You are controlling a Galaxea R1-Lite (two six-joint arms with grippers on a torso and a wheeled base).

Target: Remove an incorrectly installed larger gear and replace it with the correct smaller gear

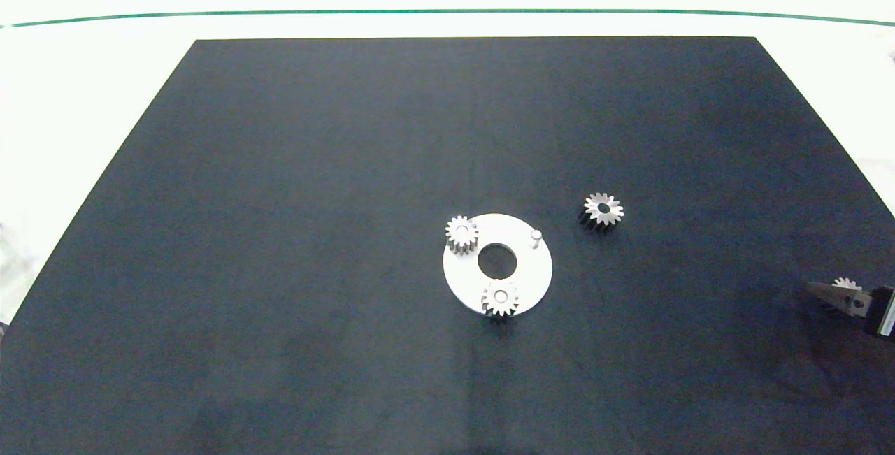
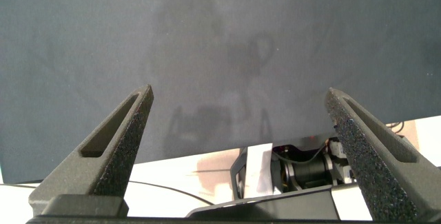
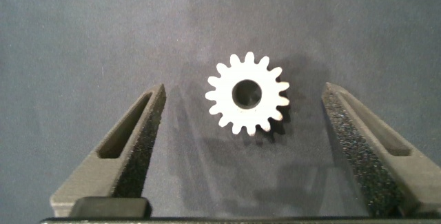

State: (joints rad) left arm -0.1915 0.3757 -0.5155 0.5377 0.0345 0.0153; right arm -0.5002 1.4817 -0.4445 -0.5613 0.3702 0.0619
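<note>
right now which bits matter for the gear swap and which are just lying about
Part of the job:
- larger gear, off the plate
- smaller gear, between the open right pincer
- bare peg
- round plate

Just there:
- two fitted small gears
- black mat
- left pincer, open, idle

Black mat (image 1: 280, 231) over a white table (image 1: 84, 91), round white plate (image 1: 531, 277) near the middle, larger gear (image 1: 603, 210) flat on the mat beside it, smaller gear (image 1: 847, 284) near the right edge.

larger gear (image 1: 603, 212) lies flat, off the plate; smaller gear (image 3: 247, 94) flat, far right.
</note>
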